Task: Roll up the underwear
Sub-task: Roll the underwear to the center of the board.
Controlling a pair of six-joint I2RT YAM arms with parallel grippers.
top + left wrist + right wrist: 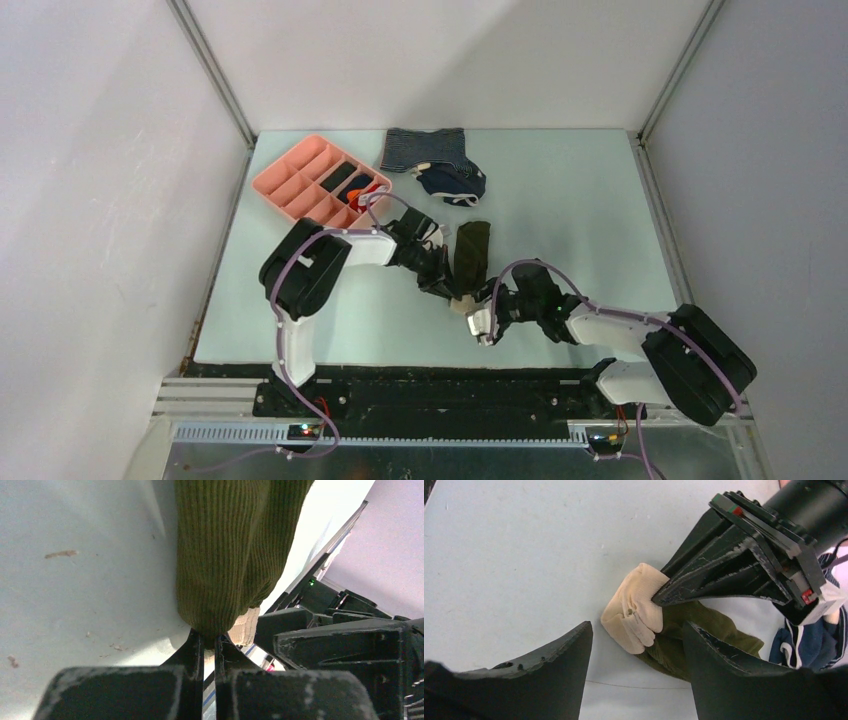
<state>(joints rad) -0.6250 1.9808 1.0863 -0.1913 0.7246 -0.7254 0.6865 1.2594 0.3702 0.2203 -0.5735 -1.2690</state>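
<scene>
The underwear [472,250] is a dark olive ribbed cloth lying as a narrow strip on the table, with a cream band [465,303] at its near end. My left gripper [455,293] is shut on that near end. In the left wrist view the olive cloth [225,555] bunches into the pinched fingertips [197,645], beside the cream band [245,627]. My right gripper [636,626] stands open just in front of the cream band [634,611], its jaws wide apart on either side of it and not touching it. The olive cloth [724,625] trails behind the right finger.
A pink compartment tray [275,190] sits at the back left. A blue-grey striped garment [425,148] and a navy white-trimmed garment [452,182] lie at the back centre. The navy garment [804,645] shows at the right edge of the right wrist view. Grey walls enclose the table.
</scene>
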